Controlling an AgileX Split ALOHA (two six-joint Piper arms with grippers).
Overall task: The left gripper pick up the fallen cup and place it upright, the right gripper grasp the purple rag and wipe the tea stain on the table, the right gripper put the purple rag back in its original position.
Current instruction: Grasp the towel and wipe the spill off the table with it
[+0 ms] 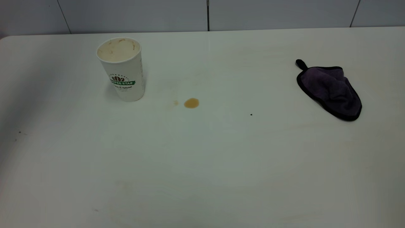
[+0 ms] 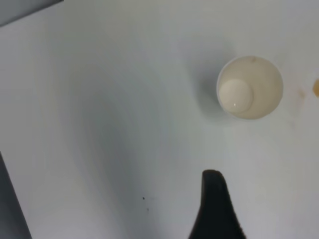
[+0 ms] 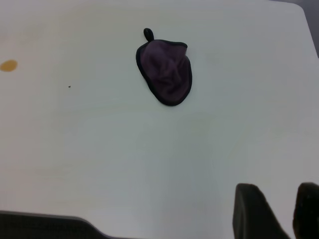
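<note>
"COFFEE STAR" in white on a green banner on the cup (image 1: 123, 71)

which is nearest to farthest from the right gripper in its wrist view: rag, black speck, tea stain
From the right gripper:
1. Rag, nearest, on the gripper's side of the table.
2. Black speck, farther out toward the middle.
3. Tea stain, farthest, beyond the speck.

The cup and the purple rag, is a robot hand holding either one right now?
No, nothing is held. The cup stands upright alone on the table, and the purple rag lies by itself. Both end effectors are clear of them.
</note>
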